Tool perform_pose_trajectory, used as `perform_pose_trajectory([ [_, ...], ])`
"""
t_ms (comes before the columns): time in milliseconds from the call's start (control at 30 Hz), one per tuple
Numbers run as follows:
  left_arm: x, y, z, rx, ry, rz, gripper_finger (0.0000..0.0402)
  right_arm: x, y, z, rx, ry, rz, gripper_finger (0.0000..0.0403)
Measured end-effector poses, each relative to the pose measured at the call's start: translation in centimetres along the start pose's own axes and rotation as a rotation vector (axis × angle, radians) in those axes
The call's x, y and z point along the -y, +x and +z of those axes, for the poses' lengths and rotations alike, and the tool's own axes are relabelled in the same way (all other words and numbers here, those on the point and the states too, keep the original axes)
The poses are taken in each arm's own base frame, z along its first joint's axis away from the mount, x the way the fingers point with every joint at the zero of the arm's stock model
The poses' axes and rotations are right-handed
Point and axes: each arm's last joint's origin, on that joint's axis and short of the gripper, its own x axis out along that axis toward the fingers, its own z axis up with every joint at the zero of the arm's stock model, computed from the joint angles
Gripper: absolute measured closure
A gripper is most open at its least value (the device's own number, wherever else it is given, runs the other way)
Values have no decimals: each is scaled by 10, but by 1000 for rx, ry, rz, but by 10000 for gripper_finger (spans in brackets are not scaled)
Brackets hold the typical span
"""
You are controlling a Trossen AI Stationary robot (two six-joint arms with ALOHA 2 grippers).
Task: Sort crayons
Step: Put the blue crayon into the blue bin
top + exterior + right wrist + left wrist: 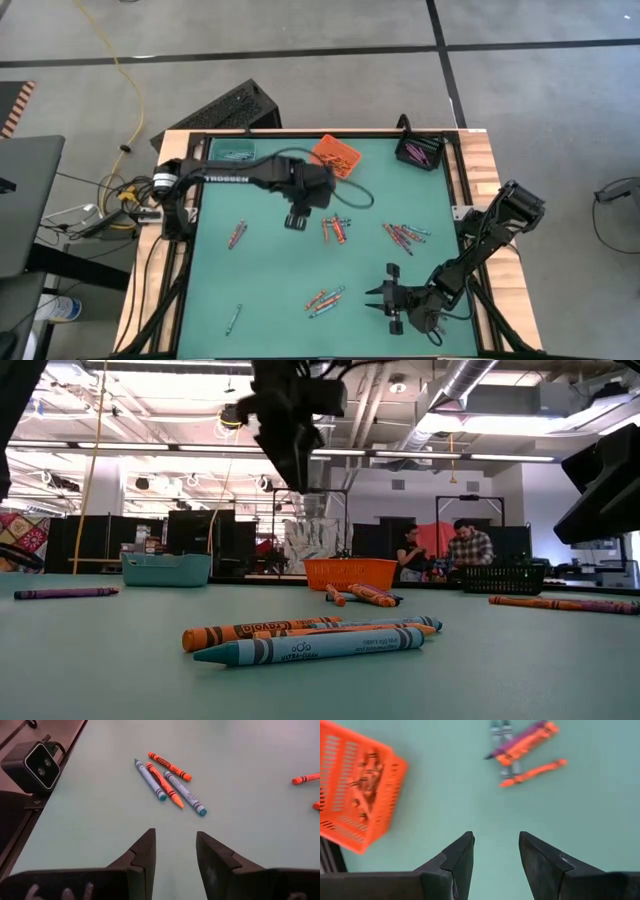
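Crayons lie flat on the green mat in loose groups: one cluster (336, 230) at the middle, another (403, 235) to its right, a third (325, 299) near the front, and a pair at the left (236, 235) and a single one at the front left (233, 317). My left gripper (296, 222) hangs open above the mat, left of the middle cluster (522, 750), with nothing between its fingers (496, 845). My right gripper (376, 299) stands open low over the mat, just right of the front cluster (170, 782), and it is empty too (175, 842).
Three small bins stand along the far edge: teal (232, 152), orange (337, 155) with crayons inside, and black (420, 152) with crayons inside. A black cable (350, 200) loops over the mat near the orange bin. People sit in the room beyond the table.
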Motion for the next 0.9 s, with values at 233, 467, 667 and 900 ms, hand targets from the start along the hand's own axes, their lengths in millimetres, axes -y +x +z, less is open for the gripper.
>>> perform_pose_trajectory([
  [233, 45, -5, 3, -88, 73, -37, 255, 1, 1, 1, 1, -23, -3, 270],
  [467, 78, -11, 1, -158, 90, -72, 255, 5, 4, 3, 1, -41, -19, 270],
  [667, 98, -15, 0, -181, 77, -123, 255, 7, 7, 4, 1, -55, -30, 270],
  [900, 126, -22, -3, -233, 46, -171, 255, 10, 9, 6, 5, -112, -37, 270],
])
